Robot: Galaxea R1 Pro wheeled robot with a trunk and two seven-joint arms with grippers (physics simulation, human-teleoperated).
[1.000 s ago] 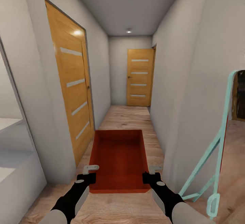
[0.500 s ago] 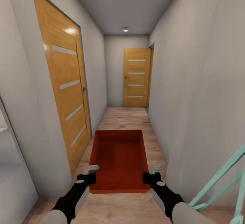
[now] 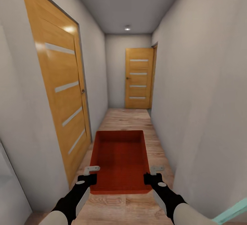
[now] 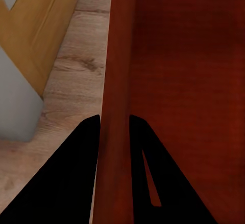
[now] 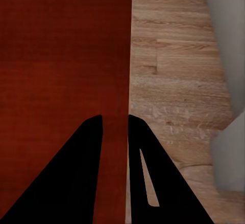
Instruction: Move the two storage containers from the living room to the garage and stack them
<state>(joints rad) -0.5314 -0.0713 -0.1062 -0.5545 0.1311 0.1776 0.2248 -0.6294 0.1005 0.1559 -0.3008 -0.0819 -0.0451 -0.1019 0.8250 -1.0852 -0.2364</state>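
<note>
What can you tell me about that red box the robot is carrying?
The storage container is a red-orange, open-top rectangular bin with plain smooth walls that look like plastic, and nothing shows inside it. It is held level above the wood-plank hallway floor. The left gripper clamps its left wall and the right gripper its right wall, one finger inside and one outside.

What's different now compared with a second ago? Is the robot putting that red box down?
No. The whole view has shifted: the robot rolled forward into the hallway, so the left door looks nearer and the turquoise frame slid almost out of sight. The red box stays held the same way between the left gripper and right gripper.
</note>
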